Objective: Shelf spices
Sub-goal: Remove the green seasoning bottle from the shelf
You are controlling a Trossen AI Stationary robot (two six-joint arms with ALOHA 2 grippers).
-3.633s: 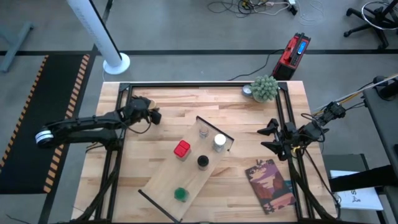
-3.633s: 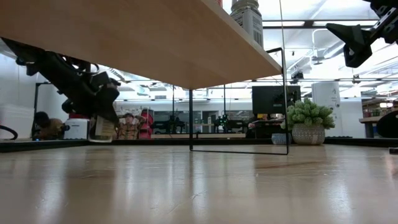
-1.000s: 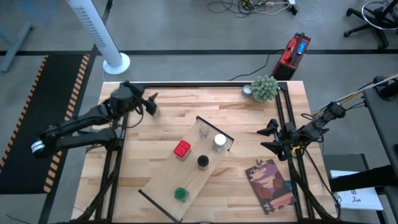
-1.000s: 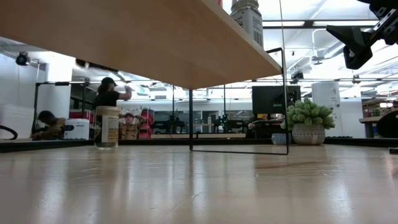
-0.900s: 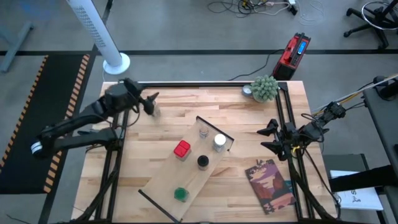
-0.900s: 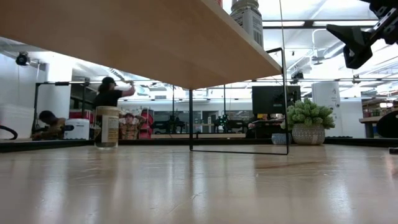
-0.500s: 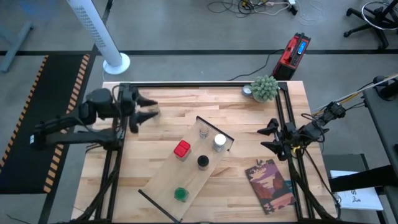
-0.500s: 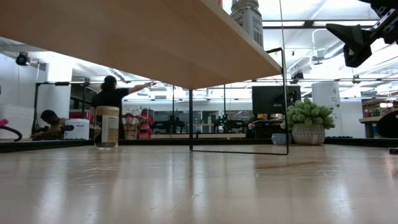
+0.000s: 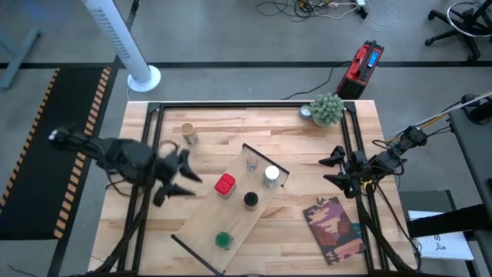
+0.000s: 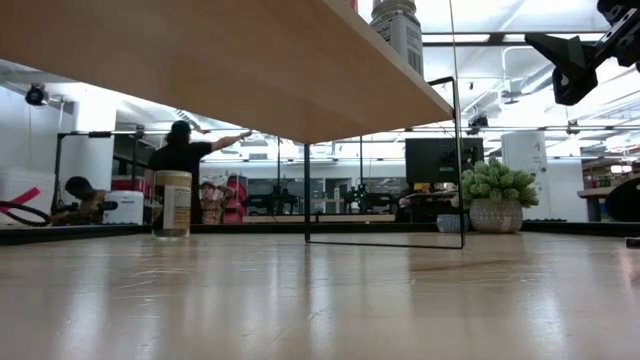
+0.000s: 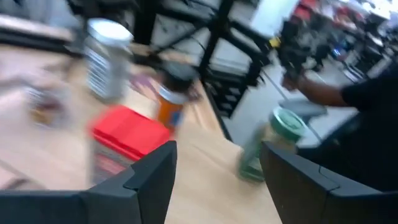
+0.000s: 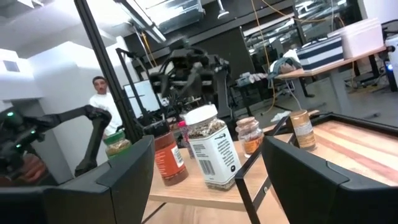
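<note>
Spices on the shelf (image 9: 231, 208) sit unchanged from a second ago: green-topped jar (image 9: 224, 240) nearest us, then black-topped jar (image 9: 250, 200), red jar (image 9: 224, 185), white-topped jar (image 9: 271, 176) and clear jar (image 9: 250, 163). We see the left end effector (image 9: 178, 179) has swung from the tan-topped jar (image 9: 188, 134), left standing beyond the shelf on the worktop (image 9: 231, 127), to the shelf's left side, fingers spread and empty. Right of the shelf, the right end effector (image 9: 334, 170) hangs open, holding nothing.

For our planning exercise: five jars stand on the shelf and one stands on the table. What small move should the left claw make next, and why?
Probably swing the left claw toward the near end of the shelf, by the green-lidded jar. The tan-lidded jar stands alone on the table, off the shelf, but this claw is open, empty and already swinging away from it.
</note>
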